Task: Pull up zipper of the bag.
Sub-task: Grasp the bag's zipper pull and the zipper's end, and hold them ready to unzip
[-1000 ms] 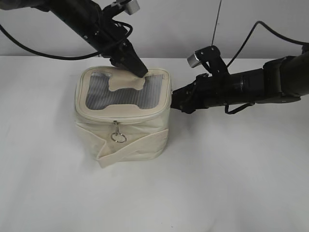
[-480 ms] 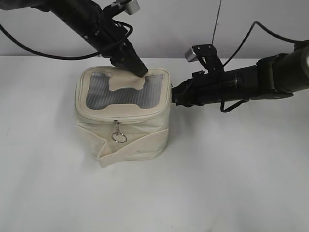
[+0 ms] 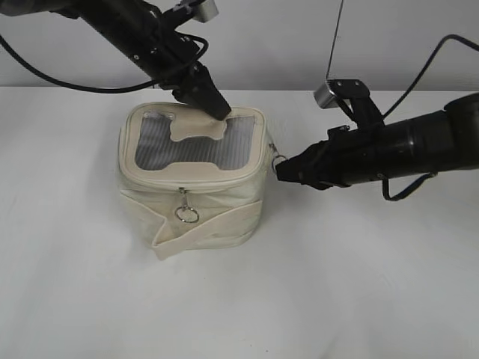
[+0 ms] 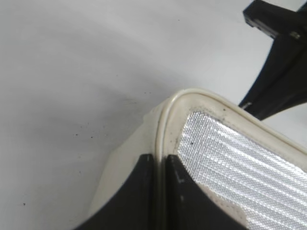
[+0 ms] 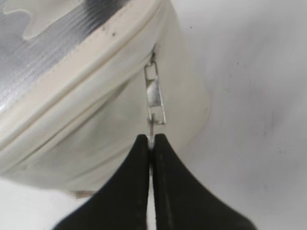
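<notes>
Rightward and lower now sits the right gripper, drawn back from the one bag.
At upper left, the left gripper presses closed fingers on the bag's top; two ring pulls show; right fingers pinch the zipper pull.

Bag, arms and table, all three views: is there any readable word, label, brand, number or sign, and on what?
None can be read.
The bag: plain cream fabric and grey mesh, no print or tag showing.
The zipper pull: bare metal, no marking legible.
The left gripper and right gripper: plain black fingers, no lettering.
The table: bare white.
</notes>
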Controlling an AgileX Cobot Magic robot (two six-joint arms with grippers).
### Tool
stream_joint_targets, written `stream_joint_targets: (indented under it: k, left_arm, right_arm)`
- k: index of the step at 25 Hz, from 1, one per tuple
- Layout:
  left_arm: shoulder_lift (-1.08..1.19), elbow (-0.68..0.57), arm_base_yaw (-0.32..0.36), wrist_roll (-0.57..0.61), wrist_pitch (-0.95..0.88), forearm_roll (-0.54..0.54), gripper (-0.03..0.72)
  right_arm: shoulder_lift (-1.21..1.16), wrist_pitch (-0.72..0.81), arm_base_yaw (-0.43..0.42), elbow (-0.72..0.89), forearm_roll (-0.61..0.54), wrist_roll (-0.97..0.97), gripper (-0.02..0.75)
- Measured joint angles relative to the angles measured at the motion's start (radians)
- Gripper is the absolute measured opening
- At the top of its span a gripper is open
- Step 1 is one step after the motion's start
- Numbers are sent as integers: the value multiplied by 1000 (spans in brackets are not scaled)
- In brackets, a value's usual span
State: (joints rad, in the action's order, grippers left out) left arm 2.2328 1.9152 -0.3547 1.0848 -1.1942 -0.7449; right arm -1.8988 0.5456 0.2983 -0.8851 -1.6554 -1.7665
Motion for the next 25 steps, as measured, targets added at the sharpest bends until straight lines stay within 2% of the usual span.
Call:
stream_joint_targets:
  k: [7,9,13,18,21,25]
  left_arm:
    - [0,0,-3,-83,12,3,47]
    - [0,0,-5,-96,18,6,47]
    - [0,0,-13,-139,37,17,47]
    - [-3,0,-30,-175,41,32,47]
    - [-3,0,-42,-180,50,40,47]
    - [-4,0,-47,-214,66,46,47]
  right_arm:
    - [95,84,18,129,-14,65,8]
    - [104,87,60,136,-14,92,8]
    - [105,69,204,140,-29,131,8]
    - [107,-65,384,112,-139,143,8]
    - [106,-153,457,53,-151,154,8]
    - [86,-194,482,3,-143,223,8]
